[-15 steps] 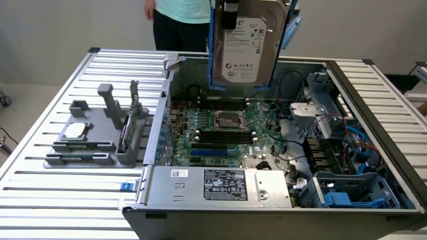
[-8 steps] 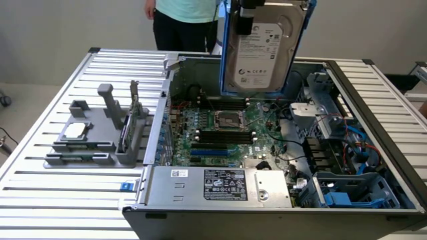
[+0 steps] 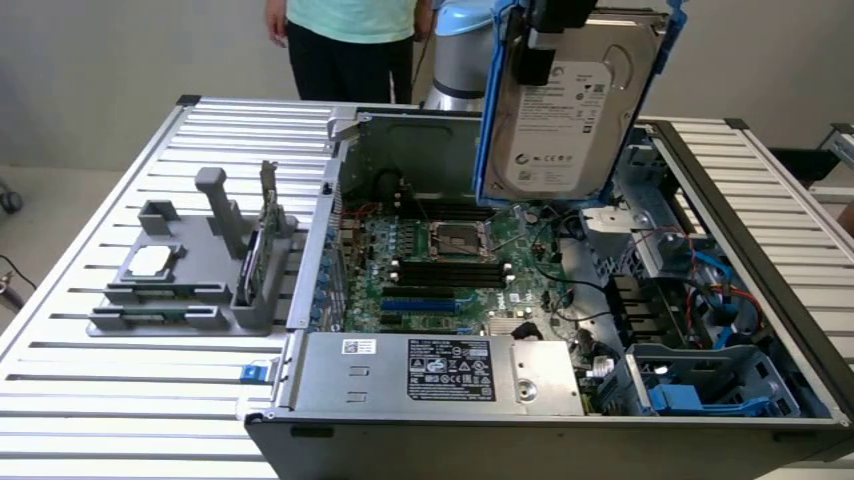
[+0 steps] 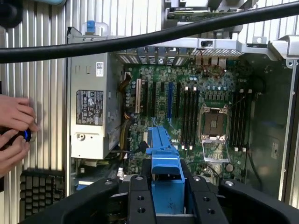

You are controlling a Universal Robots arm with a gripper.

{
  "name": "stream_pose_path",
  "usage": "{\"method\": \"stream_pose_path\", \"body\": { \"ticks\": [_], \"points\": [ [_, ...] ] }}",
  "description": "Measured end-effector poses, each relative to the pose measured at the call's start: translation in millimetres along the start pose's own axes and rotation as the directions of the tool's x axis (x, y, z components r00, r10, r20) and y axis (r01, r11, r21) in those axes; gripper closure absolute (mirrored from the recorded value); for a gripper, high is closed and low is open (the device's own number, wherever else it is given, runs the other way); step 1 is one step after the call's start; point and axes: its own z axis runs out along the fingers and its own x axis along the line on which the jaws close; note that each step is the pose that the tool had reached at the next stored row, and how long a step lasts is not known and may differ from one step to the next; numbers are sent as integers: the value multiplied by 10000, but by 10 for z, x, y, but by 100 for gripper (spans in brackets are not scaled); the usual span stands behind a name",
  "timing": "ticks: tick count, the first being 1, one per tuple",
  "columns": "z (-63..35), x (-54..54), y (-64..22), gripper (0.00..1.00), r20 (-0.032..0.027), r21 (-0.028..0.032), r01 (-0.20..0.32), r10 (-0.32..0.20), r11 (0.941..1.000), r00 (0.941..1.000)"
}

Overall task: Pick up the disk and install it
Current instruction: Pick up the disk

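Gripper point(image 3: 545, 50): clamped on the disk point(image 3: 571, 110), jaws closed against the blue carrier at the disk's upper edge. In the wrist view the two black fingers point(image 4: 139, 200) are seen pressed to either side of the blue carrier point(image 4: 164, 158), with no gap showing.

Disk: held clear in the air, hanging below the gripper, nearly upright with a slight tilt. The white label is turned toward the exterior camera. No contact with the case is seen.

Below the gripper: the open computer case point(image 3: 414, 145), lying on the slatted table point(image 3: 80, 390). The motherboard point(image 3: 447, 275) is exposed directly beneath the held disk, with the open processor socket point(image 3: 458, 240) and rows of black memory slots point(image 3: 454, 272) beside it. The silver power supply point(image 3: 427, 372) is set along the near edge of the case, well below and forward of the gripper. A blue drive bay point(image 3: 694, 398) is noted in the near corner of the case, on the exterior view's right, apart from the disk.

Well off to the exterior view's left of the gripper: a grey fixture point(image 3: 200, 300) on the table. A small square processor chip point(image 3: 151, 260) lies flat on it; a thin dark circuit card point(image 3: 251, 262) stands on edge in it.

Beyond the gripper: a person point(image 3: 350, 40) stands at the far side of the table. In the wrist view a person's hands point(image 4: 14, 133) are seen beside the case, closed around a small dark object. A black cable point(image 4: 140, 39) crosses that view above the case.
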Motion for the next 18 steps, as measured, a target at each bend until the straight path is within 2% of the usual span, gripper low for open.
{"method": "stream_pose_path", "body": {
  "ticks": [18],
  "points": [
    [50,406,-663,67,-1,0,0,0,10000,10000]
  ]
}}
